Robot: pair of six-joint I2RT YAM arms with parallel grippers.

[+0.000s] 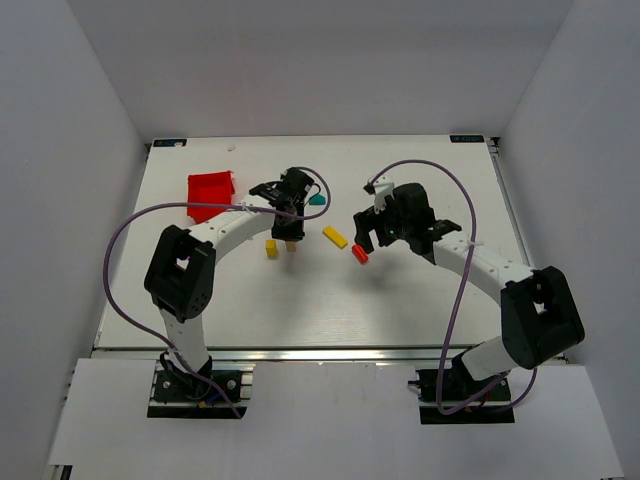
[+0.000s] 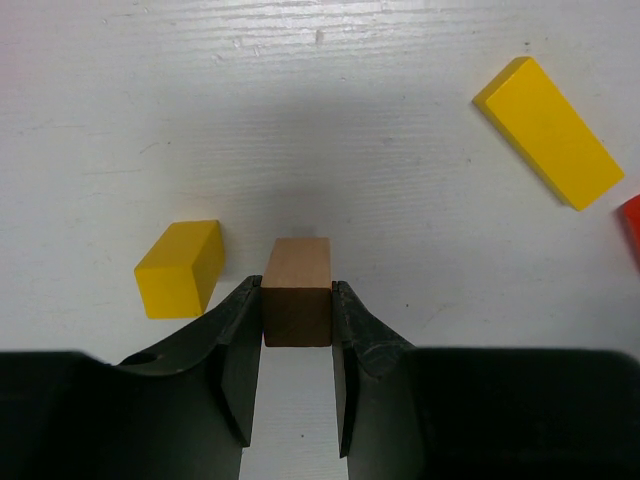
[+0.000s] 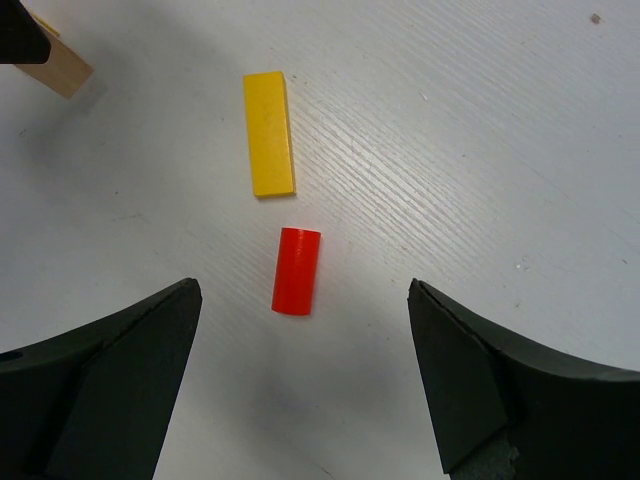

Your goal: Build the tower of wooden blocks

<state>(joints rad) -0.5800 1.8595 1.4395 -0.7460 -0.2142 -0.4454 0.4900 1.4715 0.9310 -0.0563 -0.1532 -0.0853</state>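
wood block tower isn't started, nothing stacked on the surface (image 1: 300, 300): my left tool (image 2: 296, 300) clamps the tan block (image 2: 297, 265), my right tool (image 3: 303, 290) gapes wide over the red cylinder (image 3: 296, 265), its long axis crosswise to my closing line.

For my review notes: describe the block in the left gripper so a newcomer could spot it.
On the table, find the red bin at far left; the left gripper is just right of it. It pinches a small block beside a yellow cuboid: the only unpainted, tan wooden piece.
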